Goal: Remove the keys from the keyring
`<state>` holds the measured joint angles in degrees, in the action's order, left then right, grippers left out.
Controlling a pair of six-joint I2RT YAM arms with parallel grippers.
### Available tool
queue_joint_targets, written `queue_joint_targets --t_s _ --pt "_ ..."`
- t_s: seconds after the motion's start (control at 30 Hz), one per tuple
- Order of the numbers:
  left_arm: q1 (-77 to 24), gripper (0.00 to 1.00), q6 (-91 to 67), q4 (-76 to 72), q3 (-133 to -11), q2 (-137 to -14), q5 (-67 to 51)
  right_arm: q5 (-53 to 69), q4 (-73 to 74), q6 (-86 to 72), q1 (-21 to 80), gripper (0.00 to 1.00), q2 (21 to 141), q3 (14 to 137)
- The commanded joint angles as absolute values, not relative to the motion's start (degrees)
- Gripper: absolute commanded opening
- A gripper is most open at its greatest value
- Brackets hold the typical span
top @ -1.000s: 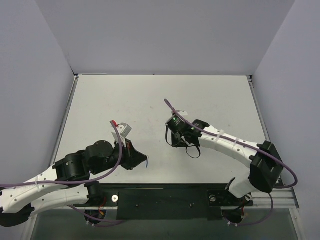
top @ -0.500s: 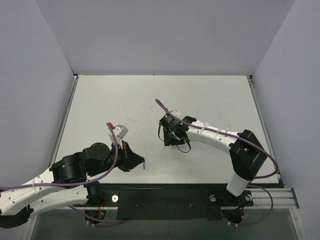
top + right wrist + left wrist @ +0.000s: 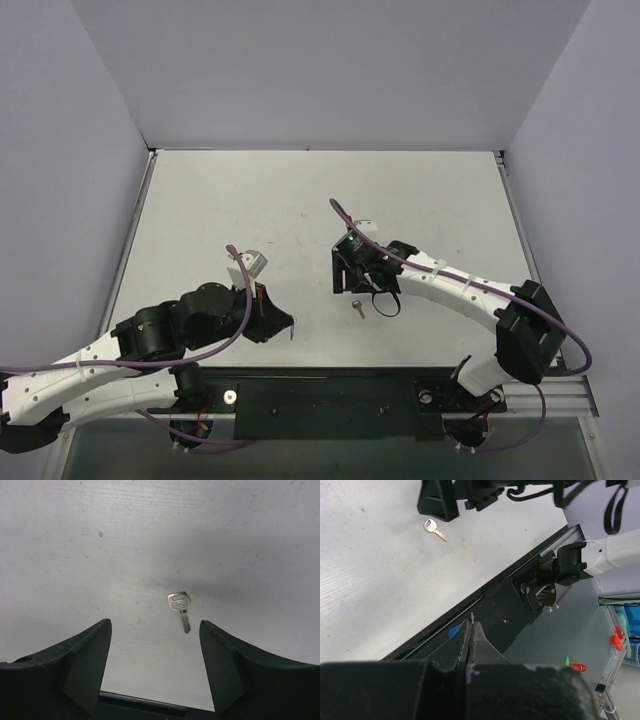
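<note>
One small silver key lies flat on the white table, loose and away from the keyring; it also shows as the key and the key. My right gripper hovers just above and behind it, open, and the right gripper has nothing between its fingers. My left gripper is shut near the table's front edge. In the left wrist view the left gripper pinches the keyring: a thin wire tip sticks out and the blue tag peeks from behind a finger.
The black base rail runs along the near table edge, right under the left gripper. Grey walls close in the table on the left, back and right. Purple cables trail along both arms.
The right gripper has opened and the key now lies on the table below it. The right arm has swung back to the right. The left gripper stays shut, hardly moved.
</note>
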<state>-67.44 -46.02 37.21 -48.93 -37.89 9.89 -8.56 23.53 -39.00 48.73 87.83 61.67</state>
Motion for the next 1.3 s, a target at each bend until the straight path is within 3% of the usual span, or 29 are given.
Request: queue_joint_targets --t_s 0.0,0.33,0.5,0.83,0.97,1.27 --pt "-67.5 0.0 -44.65 35.07 -51.15 -39.11 10.55 -15.01 25.14 -41.13 48.87 0.66 80.79 56.26" --pt "-65.49 0.0 -42.98 33.4 -52.82 -47.53 13.19 -32.6 24.87 -52.55 49.83 0.66 64.78 38.25" --pt "-59.16 0.0 -42.63 30.68 -52.39 -53.17 7.4 -39.36 21.46 -56.07 51.59 0.66 58.81 29.63" --pt "-47.65 0.0 -42.8 20.41 -49.22 -60.81 0.1 -42.19 13.47 -57.22 53.96 0.63 49.32 18.38" --pt "-45.53 0.0 -43.42 16.71 -49.39 -64.86 0.0 -43.07 12.57 -57.74 55.11 0.63 49.65 17.23" --pt "-42.89 0.0 -43.59 6.17 -51.95 -76.72 -12.1 -41.66 11.25 -56.78 55.55 0.62 57.04 19.77"
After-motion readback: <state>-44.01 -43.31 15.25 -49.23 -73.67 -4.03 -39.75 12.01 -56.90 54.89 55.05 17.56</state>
